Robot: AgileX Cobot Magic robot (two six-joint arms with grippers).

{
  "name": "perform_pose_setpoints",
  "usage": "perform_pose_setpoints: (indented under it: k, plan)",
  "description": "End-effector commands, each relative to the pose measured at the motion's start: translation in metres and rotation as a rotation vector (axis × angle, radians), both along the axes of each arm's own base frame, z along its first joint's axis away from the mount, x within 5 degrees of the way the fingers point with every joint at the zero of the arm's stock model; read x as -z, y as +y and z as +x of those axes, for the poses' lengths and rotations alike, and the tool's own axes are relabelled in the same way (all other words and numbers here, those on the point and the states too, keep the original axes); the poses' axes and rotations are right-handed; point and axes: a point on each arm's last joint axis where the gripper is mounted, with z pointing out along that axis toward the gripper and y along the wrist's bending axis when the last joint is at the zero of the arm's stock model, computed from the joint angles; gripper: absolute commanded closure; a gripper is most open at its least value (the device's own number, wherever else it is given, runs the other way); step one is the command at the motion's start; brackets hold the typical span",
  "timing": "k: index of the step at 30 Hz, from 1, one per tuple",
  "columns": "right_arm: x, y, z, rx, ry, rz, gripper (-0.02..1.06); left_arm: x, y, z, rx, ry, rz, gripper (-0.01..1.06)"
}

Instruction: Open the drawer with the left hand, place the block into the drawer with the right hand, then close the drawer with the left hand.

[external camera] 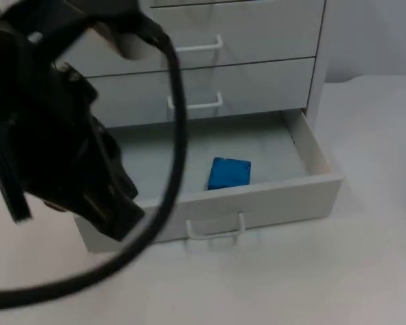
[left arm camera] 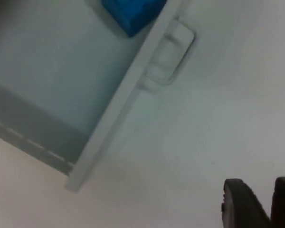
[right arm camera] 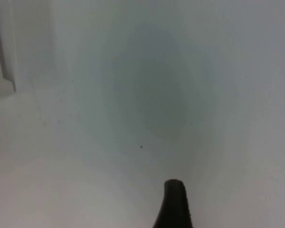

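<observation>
Blue block [external camera: 229,173] already sat inside the open bottom drawer [external camera: 323,162], so closing looked next. Left gripper [left arm camera: 259,202], fingers nearly together and empty, hovered at the drawer's 7 o'clock and needed to push the handle [external camera: 216,227]. Right gripper [right arm camera: 173,209] waited over bare table [right arm camera: 147,95]; couldn't tell its fingers.

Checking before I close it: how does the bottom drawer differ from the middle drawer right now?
The bottom drawer is pulled out toward the camera, while the middle drawer sits shut, flush in the cabinet. The bottom drawer's inside is exposed and holds the blue block; the middle drawer's inside is hidden. Both are white with a white bar handle centred on the front. The left end effector hovers over the table in front of the bottom drawer.
</observation>
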Motion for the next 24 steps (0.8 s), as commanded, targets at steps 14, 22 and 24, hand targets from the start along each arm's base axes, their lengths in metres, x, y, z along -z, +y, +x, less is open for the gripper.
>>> perform_pose_setpoints:
  k: [14,22,24]
  plan:
    - [-0.002,-0.001,0.000,-0.004,-0.022,0.001,0.45,0.060,-0.055,0.009,0.177,-0.233,0.276,0.85]
    - [-0.002,-0.001,0.000,-0.005,-0.022,-0.001,0.45,0.104,-0.065,0.024,0.247,-0.279,0.403,0.85]
    - [-0.002,-0.001,0.000,-0.005,-0.022,-0.001,0.45,0.109,-0.066,0.026,0.257,-0.283,0.418,0.86]
